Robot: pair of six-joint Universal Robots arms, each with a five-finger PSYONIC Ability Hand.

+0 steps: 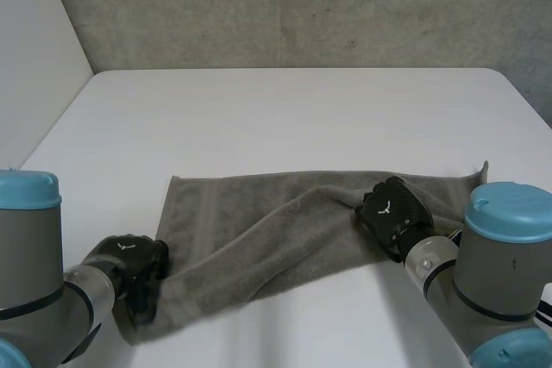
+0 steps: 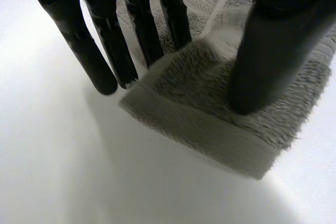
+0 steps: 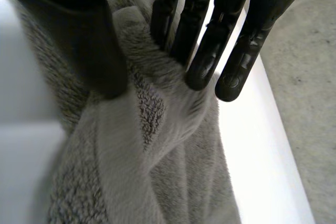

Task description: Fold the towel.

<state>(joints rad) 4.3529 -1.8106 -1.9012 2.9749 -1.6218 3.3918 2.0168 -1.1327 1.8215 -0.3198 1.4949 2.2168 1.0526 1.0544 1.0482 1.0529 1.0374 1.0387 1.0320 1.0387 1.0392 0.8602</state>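
Your towel (image 1: pixel 259 221) is lying long-ways across the near side of the bench (image 1: pixel 285 118), rumpled through the middle. Looks like the left hand (image 1: pixel 134 269) has the near left corner pinched, thumb on top. The right hand (image 1: pixel 392 213) is clamped on a bunched-up ridge towards the right end. It's thick soft terry, light and floppy, so I'd expect it to sag between grips; corners look like your best hold

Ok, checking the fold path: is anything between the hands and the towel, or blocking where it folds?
Nothing visible. The left hand pinches the towel at its near left corner, the right hand grips a bunch along its near edge, and no object lies on the table.
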